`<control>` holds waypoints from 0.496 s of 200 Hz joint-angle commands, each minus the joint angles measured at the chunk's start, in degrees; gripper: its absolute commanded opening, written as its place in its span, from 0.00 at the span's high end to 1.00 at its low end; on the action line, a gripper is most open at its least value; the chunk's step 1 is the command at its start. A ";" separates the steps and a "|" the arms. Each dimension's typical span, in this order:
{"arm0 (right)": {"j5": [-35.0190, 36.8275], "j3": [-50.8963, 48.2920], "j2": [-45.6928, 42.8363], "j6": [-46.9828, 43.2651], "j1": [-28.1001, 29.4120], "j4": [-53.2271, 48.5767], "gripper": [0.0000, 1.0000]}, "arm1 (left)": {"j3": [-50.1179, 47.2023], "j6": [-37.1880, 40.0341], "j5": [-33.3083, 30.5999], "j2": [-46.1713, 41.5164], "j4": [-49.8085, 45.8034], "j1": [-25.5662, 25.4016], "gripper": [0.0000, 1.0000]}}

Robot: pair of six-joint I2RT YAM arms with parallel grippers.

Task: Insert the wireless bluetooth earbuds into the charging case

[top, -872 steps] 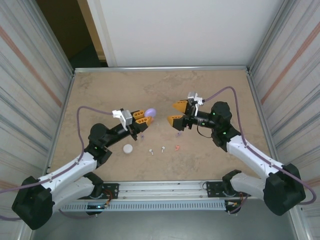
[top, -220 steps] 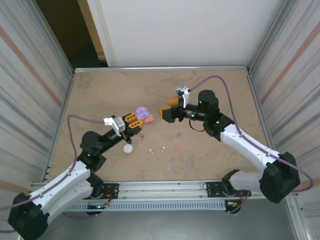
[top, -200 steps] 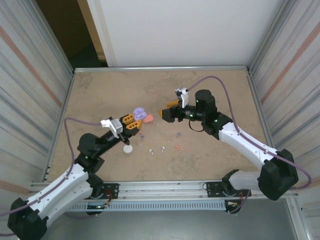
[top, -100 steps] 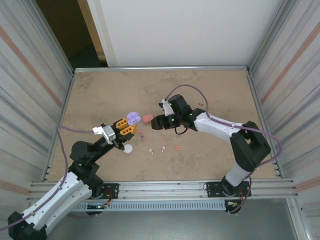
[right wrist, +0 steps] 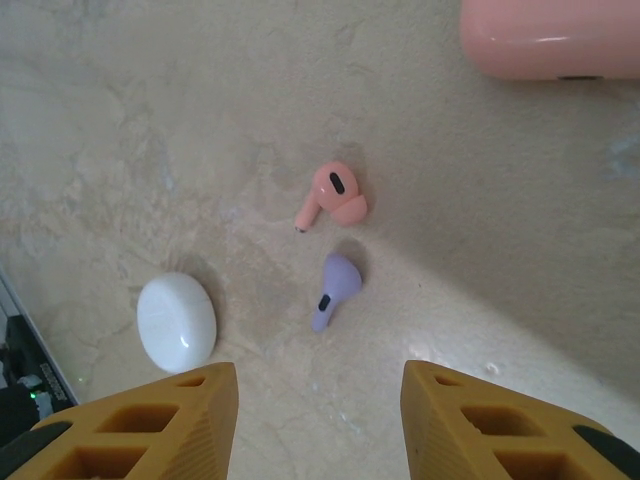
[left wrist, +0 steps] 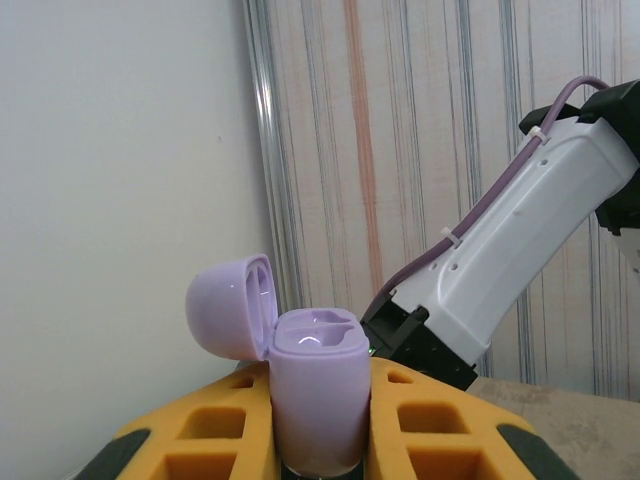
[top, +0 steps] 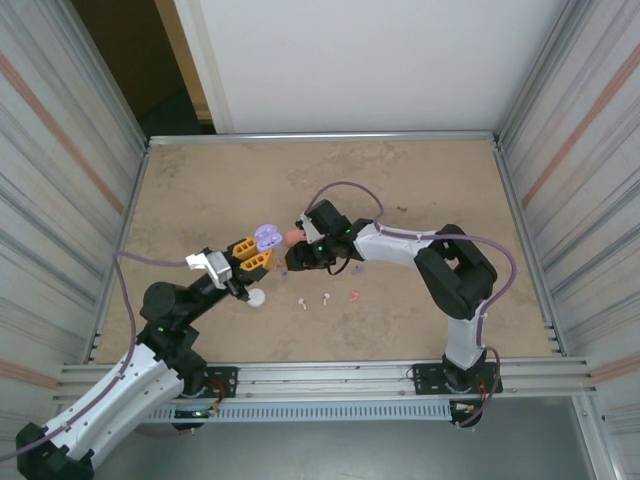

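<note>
My left gripper (left wrist: 318,445) is shut on the base of a purple charging case (left wrist: 315,385), held upright above the table with its lid (left wrist: 228,315) swung open; from above the case (top: 265,236) sits just left of a pink case (top: 293,236). My right gripper (right wrist: 320,420) hangs open over the table, nothing between its fingers (right wrist: 150,425). Just beyond its tips lie a purple earbud (right wrist: 335,285) and a coral-pink earbud (right wrist: 335,192). From above, the right gripper (top: 290,266) points down beside the left one (top: 250,256). Two white earbuds (top: 302,304) and another coral one (top: 354,295) lie nearer the front.
A closed white case (right wrist: 176,322) lies left of the right gripper's fingers, seen from above as the white case (top: 256,297) by the left arm. The pink case (right wrist: 550,40) lies shut. The right arm stretches across mid-table. Metal rails (top: 80,200) ring the tan table (top: 200,190).
The right arm swung left and down to the earbuds near the left gripper, its jaws narrowing. The left gripper drew back slightly, still holding the open purple case.
</note>
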 commanded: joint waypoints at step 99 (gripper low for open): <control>2.67 7.89 8.59 1.55 2.45 -3.51 0.58 | 0.13 0.43 0.61 0.17 1.26 -0.38 1.00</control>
